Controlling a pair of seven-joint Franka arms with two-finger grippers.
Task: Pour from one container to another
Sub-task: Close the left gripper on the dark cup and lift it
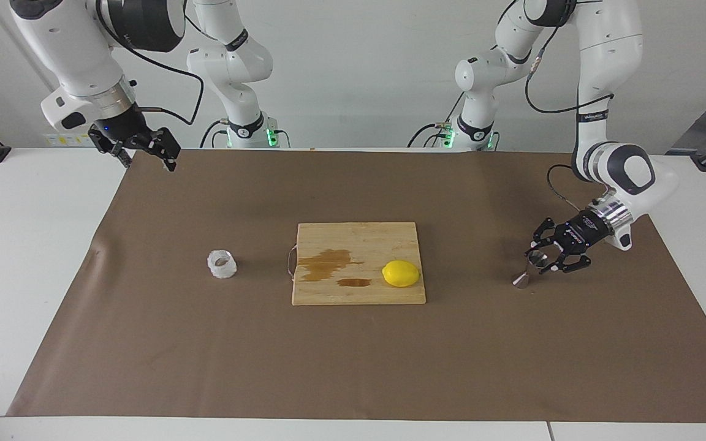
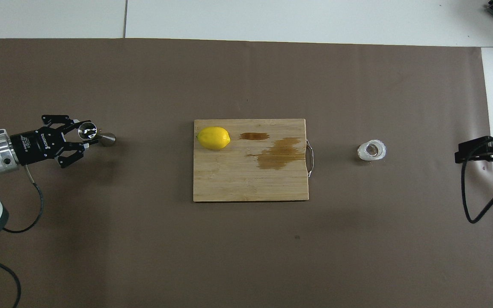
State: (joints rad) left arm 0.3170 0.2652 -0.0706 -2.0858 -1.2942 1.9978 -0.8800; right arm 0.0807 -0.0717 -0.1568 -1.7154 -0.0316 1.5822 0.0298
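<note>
The left hand (image 1: 542, 258) is clamped on the shiny steel hourglass jigger (image 1: 529, 267); the right hand (image 1: 144, 154) waits open. The whitish crinkled cup (image 1: 222, 264), beside the wooden cutting board (image 1: 358, 245), remains untouched, so pouring is still ahead.

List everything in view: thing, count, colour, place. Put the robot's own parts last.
Brown mat: one, covers most of the white table.
Cutting board: one, light wood with dark stains and a metal handle, mid-mat.
Lemon: one, yellow, on the board, at its end toward the left arm.
Crinkled cup: one, whitish translucent, upright on the mat, toward the right arm's end, apart from the board.
Steel jigger: one, shiny, hourglass-shaped, toward the left arm's end.
Left pincer: one, black, shut on the jigger's upper cone.
Right pincer: one, black, open, waiting raised over the mat's edge at the right arm's end.
</note>
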